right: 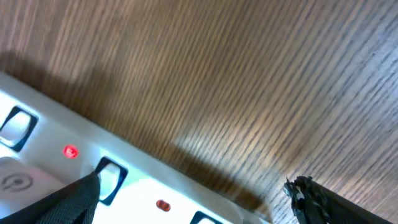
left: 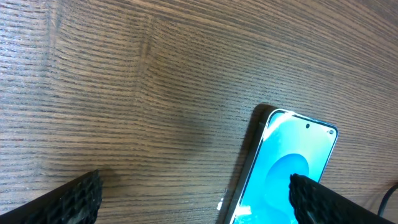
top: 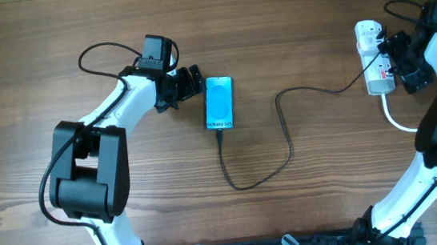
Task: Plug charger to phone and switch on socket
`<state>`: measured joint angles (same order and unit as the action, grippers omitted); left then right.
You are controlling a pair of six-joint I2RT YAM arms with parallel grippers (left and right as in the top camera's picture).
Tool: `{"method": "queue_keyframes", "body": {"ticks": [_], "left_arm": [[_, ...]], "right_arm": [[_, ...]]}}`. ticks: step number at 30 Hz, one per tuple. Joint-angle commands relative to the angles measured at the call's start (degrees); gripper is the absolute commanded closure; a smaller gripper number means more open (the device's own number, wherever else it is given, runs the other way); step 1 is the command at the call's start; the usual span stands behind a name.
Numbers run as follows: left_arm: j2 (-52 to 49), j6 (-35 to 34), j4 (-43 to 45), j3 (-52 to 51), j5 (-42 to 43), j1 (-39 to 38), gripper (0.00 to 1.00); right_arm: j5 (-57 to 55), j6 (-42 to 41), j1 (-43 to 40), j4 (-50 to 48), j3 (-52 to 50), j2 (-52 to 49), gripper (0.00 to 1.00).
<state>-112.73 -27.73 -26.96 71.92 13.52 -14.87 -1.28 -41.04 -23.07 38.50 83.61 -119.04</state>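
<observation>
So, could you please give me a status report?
Left fingers open beside turquoise-screened phone. Thin black charger cable reaches its lower end. Right fingers open over white power strip, red light showing. Nothing obstructing.

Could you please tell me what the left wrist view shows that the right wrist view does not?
Only the left wrist view shows the phone, its turquoise screen lit, lying flat ahead of the open left gripper. Only the right wrist view shows the socket, a white strip with a glowing red light, close to the open right gripper. Both show the wood-grain table and two black fingers at the lower corners, spread apart and holding nothing.
</observation>
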Motion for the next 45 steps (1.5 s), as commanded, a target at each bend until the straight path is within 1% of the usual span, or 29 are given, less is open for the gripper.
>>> {"method": "queue_keyframes", "body": {"ticks": [1,13,17,19,24,26,32,35,41,45], "left_arm": [[-0.7,0.3,0.0,0.0,-0.1,0.0,0.00],[-0.7,0.3,0.0,0.0,-0.1,0.0,0.00],[-0.7,0.3,0.0,0.0,-0.1,0.0,0.00],[-0.7,0.3,0.0,0.0,-0.1,0.0,0.00],[-0.7,0.3,0.0,0.0,-0.1,0.0,0.00],[-0.7,0.3,0.0,0.0,-0.1,0.0,0.00],[-0.7,0.3,0.0,0.0,-0.1,0.0,0.00],[-0.7,0.3,0.0,0.0,-0.1,0.0,0.00],[-0.7,0.3,0.0,0.0,-0.1,0.0,0.00],[-0.7,0.3,0.0,0.0,-0.1,0.0,0.00]], "right_arm": [[2.9,0.5,0.7,1.2,-0.8,-1.5,0.00],[2.7,0.7,0.7,1.5,-0.8,-1.5,0.00],[2.7,8.7,0.7,1.7,-0.8,-1.5,0.00],[2.7,11.3,0.7,1.9,-0.8,-1.5,0.00],[2.7,13.1,0.7,3.2,-0.8,-1.5,0.00],[2.7,16.9,0.7,3.2,-0.8,-1.5,0.00],[0.4,21.0,0.7,2.4,-0.8,-1.5,0.00],[0.3,21.3,0.7,2.3,-0.8,-1.5,0.00],[0.5,21.4,0.7,-4.9,-0.8,-1.5,0.00],[0.5,21.4,0.7,-12.0,-0.8,-1.5,0.00]]}}
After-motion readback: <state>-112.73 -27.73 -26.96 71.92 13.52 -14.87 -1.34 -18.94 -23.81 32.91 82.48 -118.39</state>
